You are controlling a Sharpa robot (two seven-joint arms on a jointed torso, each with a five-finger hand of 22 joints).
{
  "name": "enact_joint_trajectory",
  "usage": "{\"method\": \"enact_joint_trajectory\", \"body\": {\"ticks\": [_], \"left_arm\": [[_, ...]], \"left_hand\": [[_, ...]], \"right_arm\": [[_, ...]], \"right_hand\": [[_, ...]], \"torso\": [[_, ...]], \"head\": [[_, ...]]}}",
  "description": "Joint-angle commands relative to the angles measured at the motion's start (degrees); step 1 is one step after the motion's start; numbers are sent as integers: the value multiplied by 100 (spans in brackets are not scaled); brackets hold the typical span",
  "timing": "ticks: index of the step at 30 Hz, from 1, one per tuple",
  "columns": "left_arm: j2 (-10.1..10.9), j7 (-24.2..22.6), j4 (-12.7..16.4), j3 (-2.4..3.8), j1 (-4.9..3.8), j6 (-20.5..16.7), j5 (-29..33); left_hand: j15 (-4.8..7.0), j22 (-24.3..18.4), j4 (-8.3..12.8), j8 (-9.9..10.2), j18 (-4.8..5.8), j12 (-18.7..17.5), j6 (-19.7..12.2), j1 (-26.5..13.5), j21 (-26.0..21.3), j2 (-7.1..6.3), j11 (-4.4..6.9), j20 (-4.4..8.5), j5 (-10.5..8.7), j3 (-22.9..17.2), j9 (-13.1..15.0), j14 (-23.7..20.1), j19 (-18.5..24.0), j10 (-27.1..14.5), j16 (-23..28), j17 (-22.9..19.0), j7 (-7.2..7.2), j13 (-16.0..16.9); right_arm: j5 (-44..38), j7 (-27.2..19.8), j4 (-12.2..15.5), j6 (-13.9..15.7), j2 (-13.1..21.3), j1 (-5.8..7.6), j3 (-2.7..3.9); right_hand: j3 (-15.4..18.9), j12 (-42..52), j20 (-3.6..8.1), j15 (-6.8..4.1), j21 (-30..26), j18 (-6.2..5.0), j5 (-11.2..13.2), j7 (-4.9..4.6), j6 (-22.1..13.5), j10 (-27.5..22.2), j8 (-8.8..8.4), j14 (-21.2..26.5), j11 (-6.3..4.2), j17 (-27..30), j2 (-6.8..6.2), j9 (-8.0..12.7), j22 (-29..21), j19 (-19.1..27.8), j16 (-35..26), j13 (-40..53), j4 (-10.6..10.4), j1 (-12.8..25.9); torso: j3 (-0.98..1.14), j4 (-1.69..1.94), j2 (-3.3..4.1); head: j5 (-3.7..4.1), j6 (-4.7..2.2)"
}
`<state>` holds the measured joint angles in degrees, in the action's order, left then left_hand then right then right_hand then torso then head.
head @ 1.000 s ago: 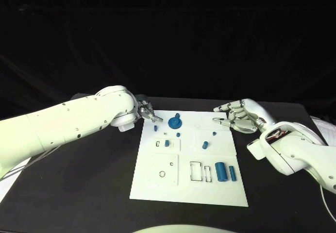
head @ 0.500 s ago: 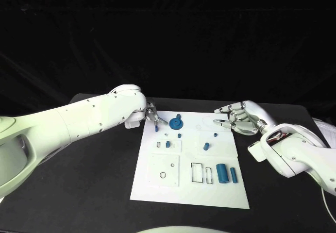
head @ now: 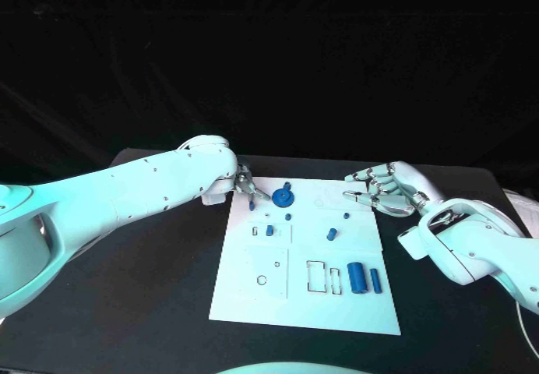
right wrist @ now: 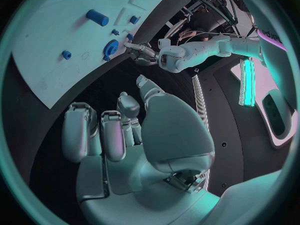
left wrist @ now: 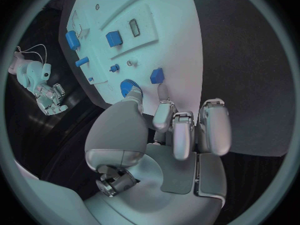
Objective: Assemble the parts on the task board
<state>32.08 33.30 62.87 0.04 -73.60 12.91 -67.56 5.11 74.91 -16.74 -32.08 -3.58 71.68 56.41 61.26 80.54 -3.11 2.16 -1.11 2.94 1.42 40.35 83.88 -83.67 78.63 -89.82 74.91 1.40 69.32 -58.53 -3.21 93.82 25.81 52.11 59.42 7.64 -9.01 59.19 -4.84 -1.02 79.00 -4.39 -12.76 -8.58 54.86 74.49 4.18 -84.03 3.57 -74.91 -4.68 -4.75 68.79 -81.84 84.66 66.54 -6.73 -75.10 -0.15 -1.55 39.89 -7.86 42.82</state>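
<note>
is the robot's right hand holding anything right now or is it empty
Empty. The right hand hovers at the task board's far right corner, fingers curled loosely with nothing between them in the right wrist view.

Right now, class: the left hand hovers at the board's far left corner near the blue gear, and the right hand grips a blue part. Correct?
Not quite. The head view shows the right hand holds nothing, at the task board's far right edge. The left hand is indeed by the blue gear.

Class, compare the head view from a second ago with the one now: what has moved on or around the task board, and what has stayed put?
The left hand has lowered a little over the task board's far left corner, close beside the blue gear-like part; it holds nothing visible. The right hand stayed by the far right edge, fingers curled, holding nothing. The blue parts, including the two cylinders near the front, lie as before.
</note>
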Motion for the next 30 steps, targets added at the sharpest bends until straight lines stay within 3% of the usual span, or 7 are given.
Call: {"method": "enact_joint_trajectory", "body": {"ticks": [1,30], "left_arm": [[-7,-26,-14,1,-13,110,-35],[86,121,28,2,-13,524,29]], "left_hand": [[28,362,6,-34,55,30,42,4,14,54,8,4,-1,45,9,612,-54,33,-18,1509,15,3],[48,390,34,-97,61,44,9,370,23,154,28,28,2,116,95,612,-66,43,-18,1509,-5,12]], "right_arm": [[-19,-2,-6,-78,-9,-5,-2],[-19,5,-38,-100,-33,-8,-14]], "right_hand": [[21,-27,15,-16,-33,20,-34,12,40,-10,26,-393,-29,-589,50,-8,-6,34,-34,-8,1,-14],[26,-22,16,-16,-34,20,-51,13,43,-8,25,-393,-30,-586,55,-8,-8,34,-37,-6,-4,-14]], "torso": [[1,2,-5],[4,0,-5]], "head": [[3,6],[-5,31]]}}
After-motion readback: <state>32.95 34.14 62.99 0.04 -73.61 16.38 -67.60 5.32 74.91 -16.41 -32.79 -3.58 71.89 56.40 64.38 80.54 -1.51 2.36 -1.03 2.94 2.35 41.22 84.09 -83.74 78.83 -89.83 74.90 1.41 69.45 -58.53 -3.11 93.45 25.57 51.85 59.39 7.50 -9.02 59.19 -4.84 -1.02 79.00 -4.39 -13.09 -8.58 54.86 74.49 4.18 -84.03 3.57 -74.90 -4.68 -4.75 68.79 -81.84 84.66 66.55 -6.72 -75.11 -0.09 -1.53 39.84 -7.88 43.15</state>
